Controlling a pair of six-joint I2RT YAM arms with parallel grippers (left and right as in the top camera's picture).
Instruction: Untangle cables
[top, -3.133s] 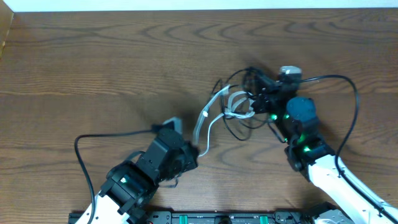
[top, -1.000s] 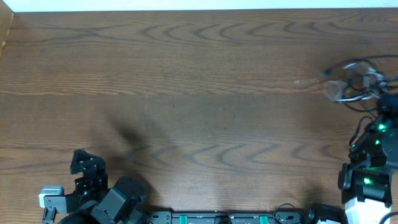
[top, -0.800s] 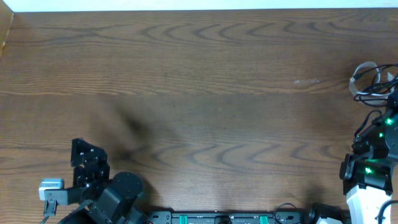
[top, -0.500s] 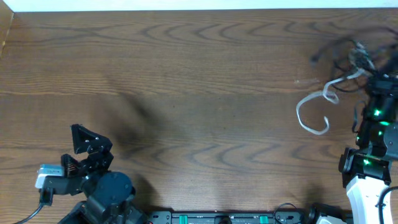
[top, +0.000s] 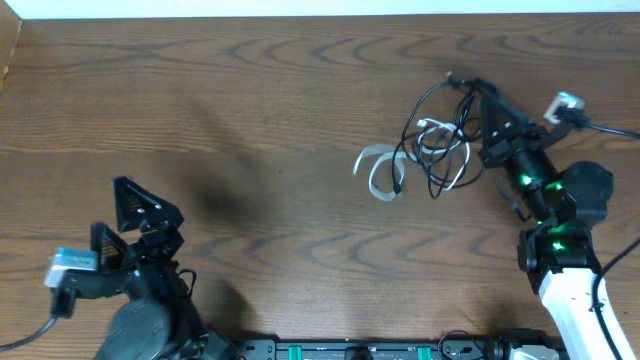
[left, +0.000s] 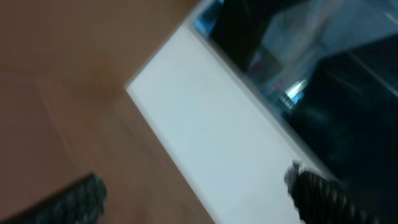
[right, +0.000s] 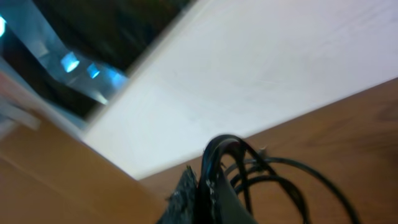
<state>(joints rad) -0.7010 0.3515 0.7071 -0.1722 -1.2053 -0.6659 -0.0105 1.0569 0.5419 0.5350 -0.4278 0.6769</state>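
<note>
The right hand (top: 478, 100) is clamped shut on the black strands of the cables (top: 432, 150), which hang and spill from it as a loose knot on the right half of the surface (top: 250, 100). A flat white loop (top: 378, 172) trails out to the left of the bundle. The right wrist view is blurred, but it shows several dark cords (right: 249, 174) pinched together between the fingers (right: 185, 198). That is the main hazard: gripping more than one strand at once means any pull would likely drag the whole bundle along or cinch the knot tighter rather than free a single cord. How much of the tangle rests on the wood and how much is lifted cannot be told from above. The left hand (top: 135, 205) stands fully spread and holds nothing — its fingers (left: 81, 198) are wide apart in its own view — and it sits at the near left corner, well apart from the cables. With nothing anchoring the other side, a quick swing could fling the bundle toward the right edge or let a thin cord slip from the grip.
</note>
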